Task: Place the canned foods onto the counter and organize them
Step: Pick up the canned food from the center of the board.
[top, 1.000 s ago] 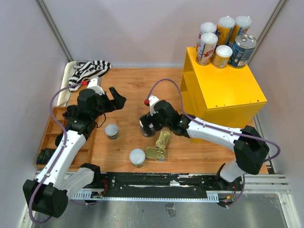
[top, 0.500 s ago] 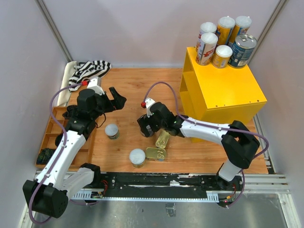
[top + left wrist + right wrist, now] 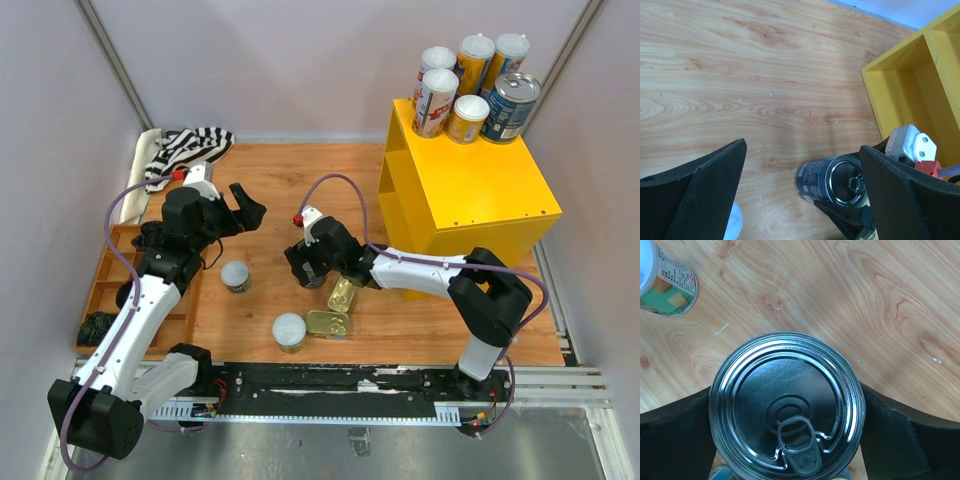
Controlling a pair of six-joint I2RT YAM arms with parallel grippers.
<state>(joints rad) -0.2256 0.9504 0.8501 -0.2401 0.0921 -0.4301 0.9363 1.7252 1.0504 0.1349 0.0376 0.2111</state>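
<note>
Shows canned foods (image 3: 508, 108) at the counter's (image 3: 490, 190) far edge, five left on the desk (image 3: 280, 180), left gripper (image 3: 245, 210) open, right gripper (image 3: 301, 268) open astride a blue can (image 3: 787, 405).

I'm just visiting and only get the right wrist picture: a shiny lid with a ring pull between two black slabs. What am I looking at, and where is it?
Observer: That is a blue can standing upright on the wooden table, left of the yellow cabinet. The slabs are the fingers of the right claw, which is open around the can.
Operator: Are any cans put away already?
Observer: Yes, six cans stand together on the cabinet's top, at its far end.
Operator: And the other arm?
Observer: The left claw hangs open and empty over the table, to the left of your can.
</note>
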